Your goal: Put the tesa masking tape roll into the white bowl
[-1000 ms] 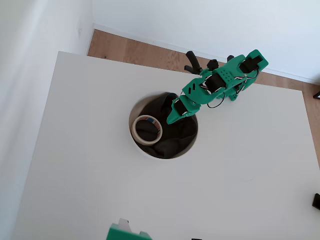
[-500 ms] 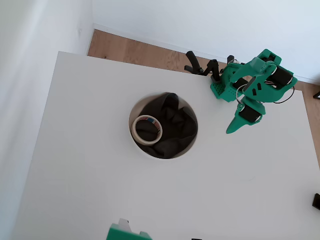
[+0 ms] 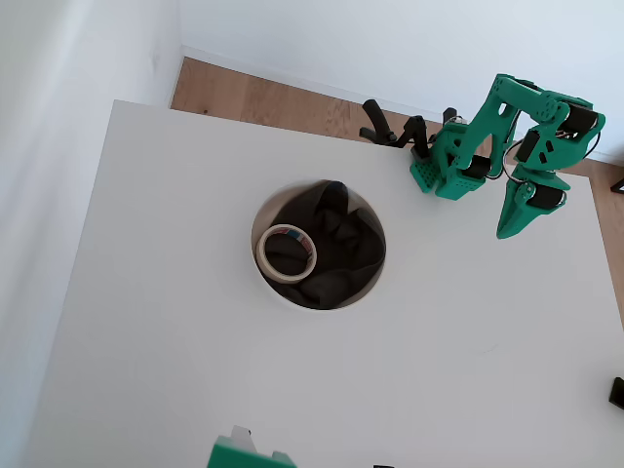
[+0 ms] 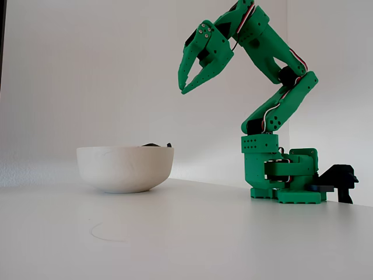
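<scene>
In the overhead view the tesa masking tape roll (image 3: 287, 279), a cream ring with a small red-and-blue label, lies flat inside the white bowl (image 3: 273, 291), on the left part of the dark cloth (image 3: 341, 249). My green gripper (image 3: 505, 232) hangs far to the right of the bowl, near the arm's base, its jaws open and empty. The fixed view shows the gripper (image 4: 182, 90) raised high, pointing down-left, above and to the right of the bowl (image 4: 124, 169). The bowl's wall hides the tape there; only a bit of cloth (image 4: 155, 144) peeks over the rim.
The arm's green base (image 3: 447, 172) stands at the table's back edge, seen also as the base (image 4: 280, 181) in the fixed view, with black clamps (image 3: 388, 128) beside it. A small dark object (image 3: 616, 391) sits at the right edge. Wooden floor lies beyond the table.
The arm has swung from over the bowl to the right and back, with the gripper lifting away. The tape roll stays where it lay in the bowl.
</scene>
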